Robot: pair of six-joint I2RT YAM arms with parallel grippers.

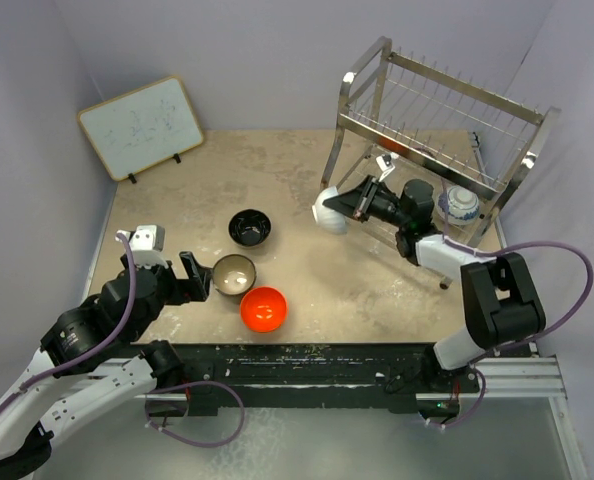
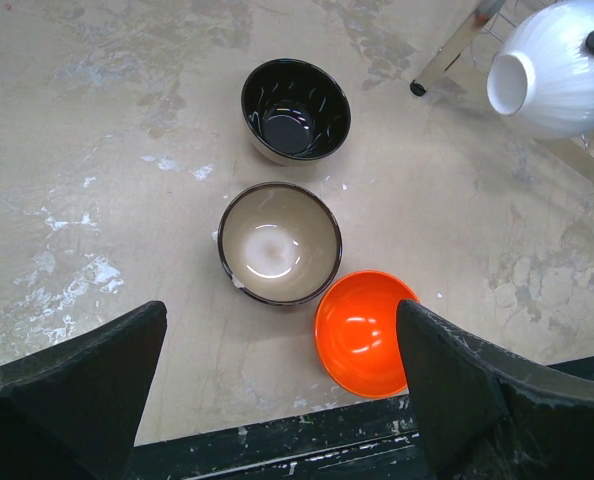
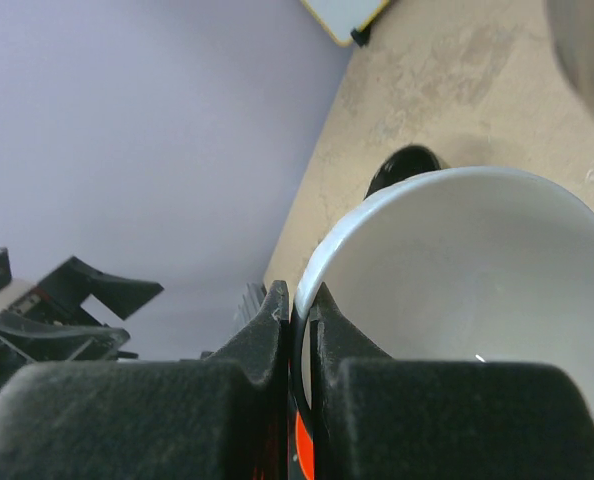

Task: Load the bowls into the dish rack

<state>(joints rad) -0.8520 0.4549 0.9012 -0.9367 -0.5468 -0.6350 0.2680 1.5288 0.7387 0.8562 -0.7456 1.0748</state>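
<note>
The right end effector [image 1: 347,207] is clenched on the rim of the white bowl [image 1: 329,212]. In the right wrist view its two fingers [image 3: 262,335] pinch the bowl's wall, one inside and one outside, with only the thin rim between them. The bowl hangs at the fingertips, tipped on its side, with its foot ring pointing away from the end effector and its open mouth facing back toward the wrist. It is clear of the worktop [image 1: 307,170]. The dish rack [image 1: 437,110] stands just behind and beside this end effector, its nearest leg close to the held bowl. The blue-and-white bowl [image 1: 461,204] sits in the rack's lower tier, back past the wrist of the same arm. The left end effector [image 1: 199,278] is released, its fingers spread wide with nothing between them. The tan-brown bowl [image 1: 234,274] stands upright on the worktop right ahead of its fingertips, in line with the gap. The orange-red bowl [image 1: 263,309] sits just off the right-hand fingertip and touches or almost touches the tan-brown bowl. The black bowl [image 1: 249,227] stands farther ahead, beyond the tan-brown one and slightly apart from it. A whiteboard [image 1: 142,127] leans at the far side, well away from both end effectors.
</note>
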